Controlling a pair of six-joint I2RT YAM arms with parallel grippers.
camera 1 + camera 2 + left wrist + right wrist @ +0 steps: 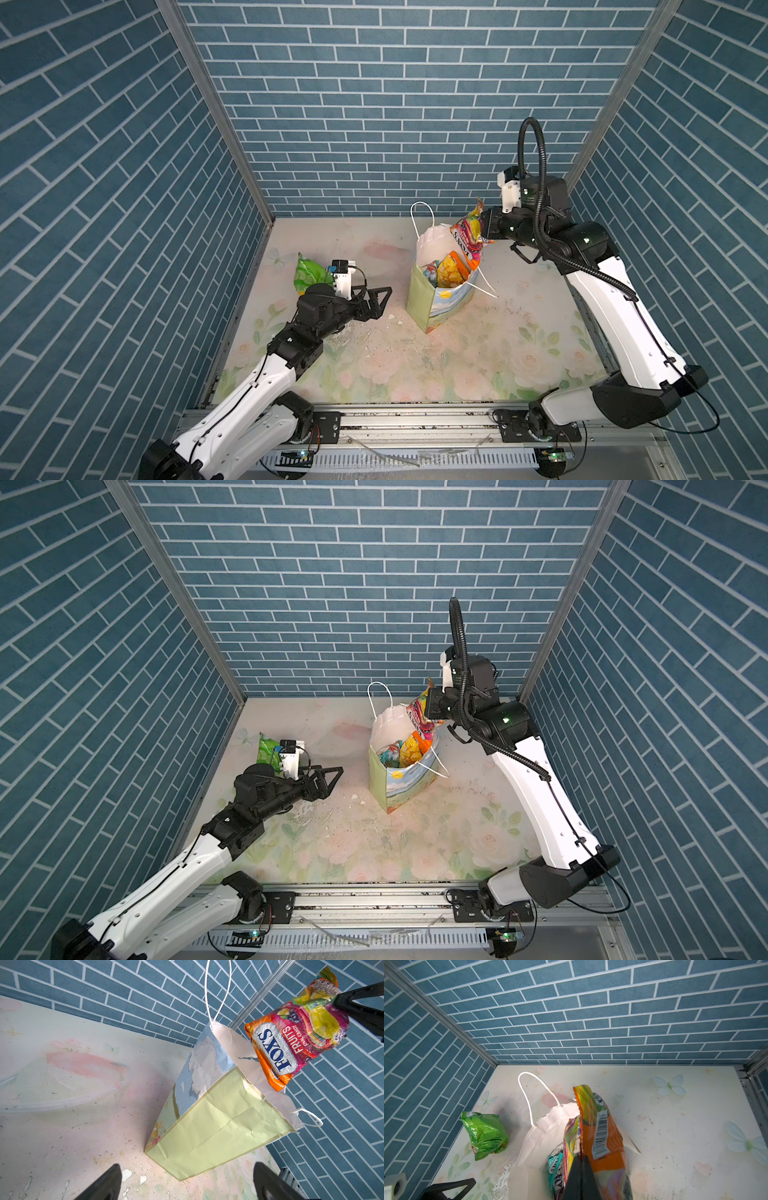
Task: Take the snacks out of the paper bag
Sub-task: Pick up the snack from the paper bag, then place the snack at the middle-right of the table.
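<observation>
Surface: table (457,353) with a pale floral print, scuffed and speckled, with white flakes (392,318) near its centre; a metal rail (415,419) runs along the 6 o'clock edge. Room: blue brick-pattern walls (395,104) at 9, 12 and 3 o'clock. Paper bag (419,299): stands upright just toward 1 o'clock of the table centre, mouth open, one white cord handle (422,216) raised. Contents in view: yellow packet (451,270) and teal packet (430,272), both inside the bag. Green chip bag (309,272): lies on the table at 9 to 10 o'clock, well apart from the paper bag. Right gripper (484,226): jaws clamped flat on the upper part of the orange FOX'S packet (469,237), which hangs above the bag mouth at the rim's 1 o'clock side, logo upside down in the left wrist view (291,1043); its lower end is level with the torn rim, contact unclear. Left gripper (384,296): fully spread, empty, low over the table at 9 o'clock of the paper bag, pointing at its pale-green side; both fingers (108,1184) are clear of it.
</observation>
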